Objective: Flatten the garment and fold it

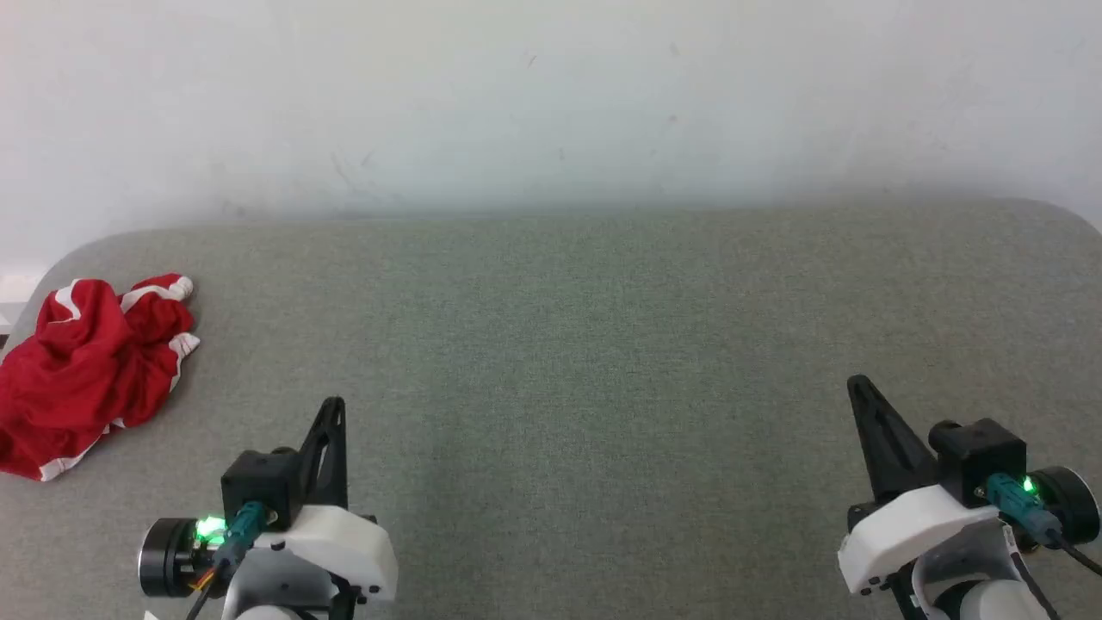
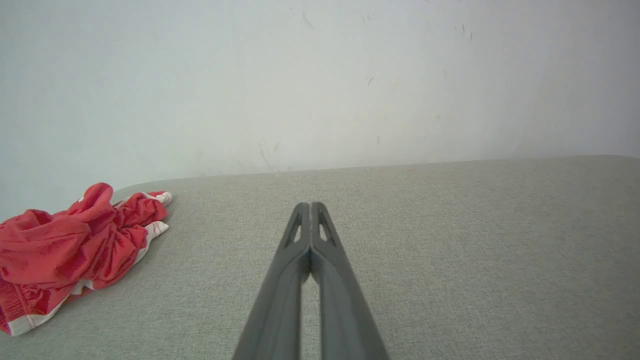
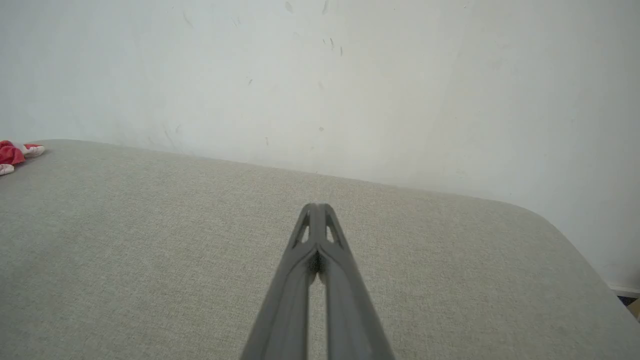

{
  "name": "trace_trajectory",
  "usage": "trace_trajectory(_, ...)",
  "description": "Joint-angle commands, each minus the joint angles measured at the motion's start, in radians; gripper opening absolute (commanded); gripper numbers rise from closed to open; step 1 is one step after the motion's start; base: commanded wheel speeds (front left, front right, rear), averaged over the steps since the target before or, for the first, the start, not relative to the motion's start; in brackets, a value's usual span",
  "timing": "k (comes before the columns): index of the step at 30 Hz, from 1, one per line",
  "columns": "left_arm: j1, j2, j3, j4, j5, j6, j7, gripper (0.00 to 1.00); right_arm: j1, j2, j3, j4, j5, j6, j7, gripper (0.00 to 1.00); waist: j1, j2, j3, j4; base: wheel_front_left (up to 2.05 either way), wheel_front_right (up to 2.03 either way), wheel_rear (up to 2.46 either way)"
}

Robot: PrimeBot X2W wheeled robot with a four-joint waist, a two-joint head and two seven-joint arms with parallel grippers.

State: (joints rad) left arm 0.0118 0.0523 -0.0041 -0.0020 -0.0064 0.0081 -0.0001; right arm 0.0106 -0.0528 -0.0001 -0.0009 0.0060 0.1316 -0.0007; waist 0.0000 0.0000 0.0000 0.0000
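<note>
Garment (image 1: 90,370) lay crumpled in a red heap at the far-left edge of the grey padded surface (image 1: 603,344). My left gripper (image 1: 334,405) and right gripper (image 1: 857,385) were both pinched closed, empty, well apart from it.

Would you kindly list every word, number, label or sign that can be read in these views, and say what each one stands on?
None: no text can be read in any view.
The crumpled red garment shows only red cloth and white trim on the folds that face the cameras.
The wall bears faint scuff marks, no writing.
The grey surface is unmarked.
</note>
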Motion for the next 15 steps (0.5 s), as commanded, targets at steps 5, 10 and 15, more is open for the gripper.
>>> trace_trajectory(5, -0.012, -0.002, 0.004, 0.002, 0.006, -0.008, 0.0, 0.0, -0.011, 0.003, 0.0, 0.001, -0.006, -0.001, 0.001, 0.0, 0.0, 0.0, 0.0, 0.0, 0.0, 0.0, 0.0)
trace_trajectory(10, -0.012, -0.002, 0.004, 0.002, 0.006, -0.008, 0.0, 0.0, -0.011, 0.003, 0.0, 0.001, -0.006, -0.001, 0.001, 0.0, 0.0, 0.0, 0.0, 0.0, 0.0, 0.0, 0.0)
trace_trajectory(15, -0.012, -0.002, 0.004, 0.002, 0.006, -0.008, 0.0, 0.0, -0.011, 0.003, 0.0, 0.001, -0.006, -0.001, 0.001, 0.0, 0.0, 0.0, 0.0, 0.0, 0.0, 0.0, 0.0)
